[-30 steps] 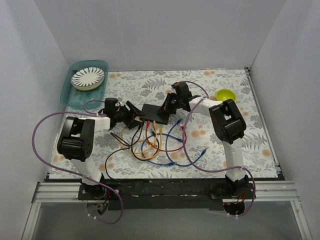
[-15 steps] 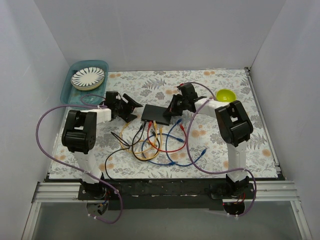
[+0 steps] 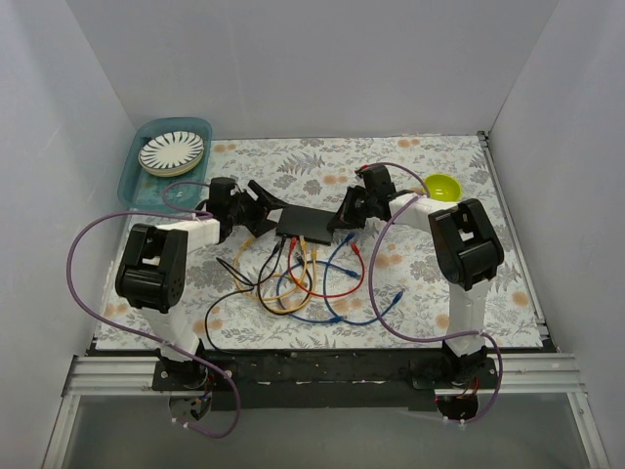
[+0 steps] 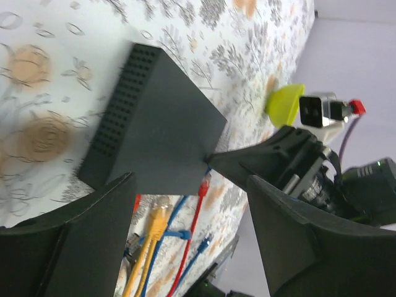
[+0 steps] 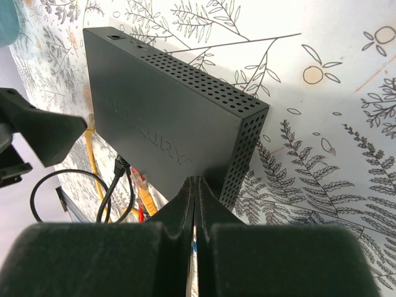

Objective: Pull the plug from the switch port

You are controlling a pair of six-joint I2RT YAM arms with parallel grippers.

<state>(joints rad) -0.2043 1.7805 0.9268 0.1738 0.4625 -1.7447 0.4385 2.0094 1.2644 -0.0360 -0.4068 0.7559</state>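
Observation:
The switch [image 3: 304,224] is a flat matte-black box lying mid-table. Black, yellow and red cables [image 3: 293,278] are plugged in along its near edge. My left gripper [image 3: 270,212] is open at the switch's left end, jaws to either side of that corner without touching it. In the left wrist view the switch [image 4: 154,124] lies just beyond the gripper [image 4: 189,207], with a red plug [image 4: 204,184] and a yellow plug [image 4: 158,223] below it. My right gripper [image 3: 343,217] is shut and empty. Its tips [image 5: 197,184] rest against the right end of the switch [image 5: 161,117].
A yellow-green bowl [image 3: 440,185] sits at the back right. A teal tray [image 3: 137,181] holding a striped plate [image 3: 171,152] is at the back left. Loose cable loops spread in front of the switch. White walls surround the table.
My left gripper swung away toward the back left, then came right to the switch's left end. My right arm shifted slightly right. The switch shifted slightly right.

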